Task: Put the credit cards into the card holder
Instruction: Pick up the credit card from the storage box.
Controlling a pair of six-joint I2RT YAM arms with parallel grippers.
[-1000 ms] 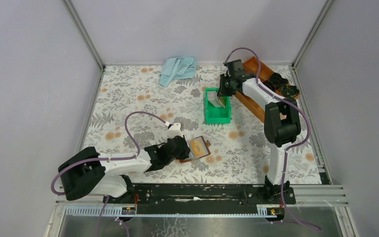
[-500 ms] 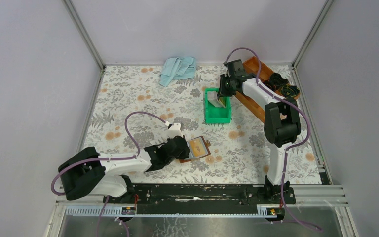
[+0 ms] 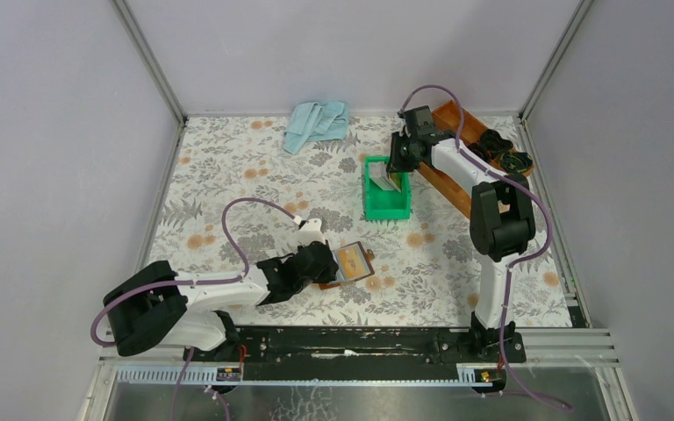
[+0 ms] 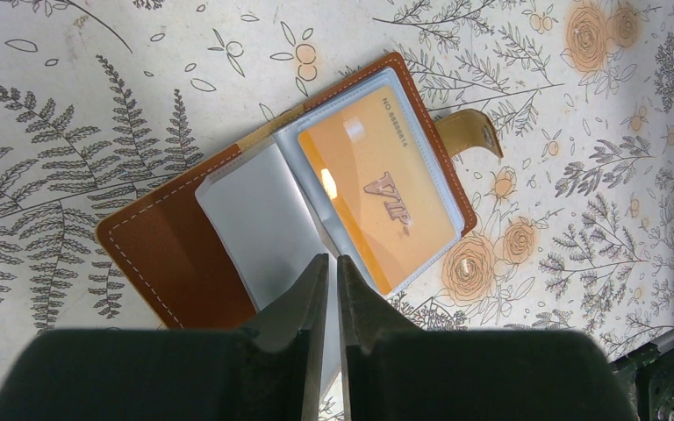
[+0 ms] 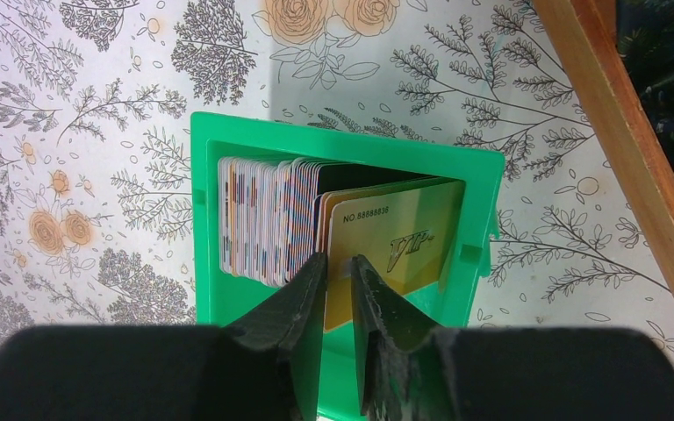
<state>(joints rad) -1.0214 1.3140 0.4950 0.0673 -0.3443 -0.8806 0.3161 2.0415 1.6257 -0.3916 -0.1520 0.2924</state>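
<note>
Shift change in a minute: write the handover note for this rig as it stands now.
Left gripper: shut on a clear sleeve of the card holder, which lies open.
Right gripper: jaws narrowly apart astride the edge of a gold card in the green bin; grip not clear.
Done: one orange card sits in a card holder sleeve.
Left: a stack of cards stands in the green bin; probably lift the gold card next and slide it into the empty sleeve.
</note>
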